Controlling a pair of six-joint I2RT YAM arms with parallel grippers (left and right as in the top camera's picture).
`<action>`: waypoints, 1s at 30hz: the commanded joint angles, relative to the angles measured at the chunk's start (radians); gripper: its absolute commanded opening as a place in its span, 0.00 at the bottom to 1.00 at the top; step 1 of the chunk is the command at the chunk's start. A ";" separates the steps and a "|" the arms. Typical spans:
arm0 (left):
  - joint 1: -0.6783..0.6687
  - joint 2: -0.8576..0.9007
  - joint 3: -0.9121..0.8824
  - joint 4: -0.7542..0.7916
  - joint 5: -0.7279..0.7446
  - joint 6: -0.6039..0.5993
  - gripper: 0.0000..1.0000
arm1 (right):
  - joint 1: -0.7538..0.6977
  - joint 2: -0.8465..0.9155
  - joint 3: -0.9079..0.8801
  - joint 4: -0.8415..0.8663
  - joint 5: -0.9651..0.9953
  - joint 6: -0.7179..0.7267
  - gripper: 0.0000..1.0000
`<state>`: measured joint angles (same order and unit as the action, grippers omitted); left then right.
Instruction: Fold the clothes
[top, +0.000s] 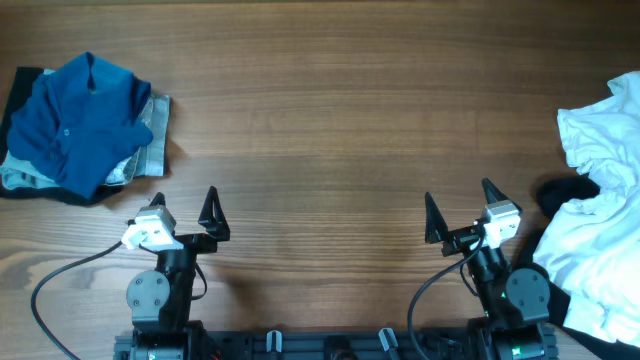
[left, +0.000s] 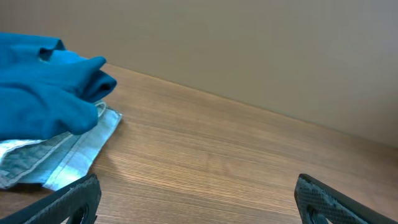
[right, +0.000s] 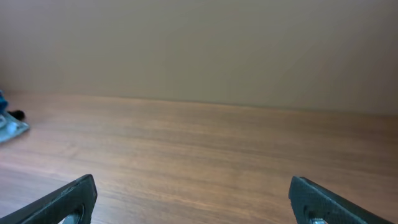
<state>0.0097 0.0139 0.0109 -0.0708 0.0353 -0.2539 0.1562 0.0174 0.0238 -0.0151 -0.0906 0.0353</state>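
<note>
– White cloth, a crumpled heap of a shirt (top: 600, 200), lies at the right edge of the brown wooden tabletop (top: 320, 110). It is partly out of the overhead view, and a small black garment (top: 566, 192) is bunched against the side facing the middle. How will it handle?
– Soft and light, I judge, and limp, so it will sag and drag rather than hold a shape. It is best pinched at an edge, a shoulder or the hem, though no seam shows clearly in that heap.
– And the stack on the far left?
– A blue collared shirt (top: 85, 125) lies on top of pale grey-blue fabric (top: 152, 130). That stack looks already folded.
– The arms?
– Both are raised at the near edge, pointing out over bare wood. The left hand (top: 183, 200) has its jaws spread wide and grips nothing. The right hand (top: 458, 195) is likewise wide apart and empty, near the black garment but not touching it.
</note>
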 joint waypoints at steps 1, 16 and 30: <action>0.007 -0.005 -0.005 0.026 0.074 -0.016 1.00 | -0.003 -0.013 -0.001 0.048 -0.066 0.090 1.00; 0.007 0.319 0.479 -0.142 0.064 0.067 1.00 | -0.003 0.495 0.613 -0.283 -0.090 0.148 1.00; 0.007 0.929 0.997 -0.520 0.148 0.033 1.00 | -0.063 1.331 1.426 -0.780 -0.134 0.187 1.00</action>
<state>0.0097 0.8726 0.9710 -0.5671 0.1413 -0.2119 0.1444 1.2587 1.3773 -0.7681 -0.2577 0.1642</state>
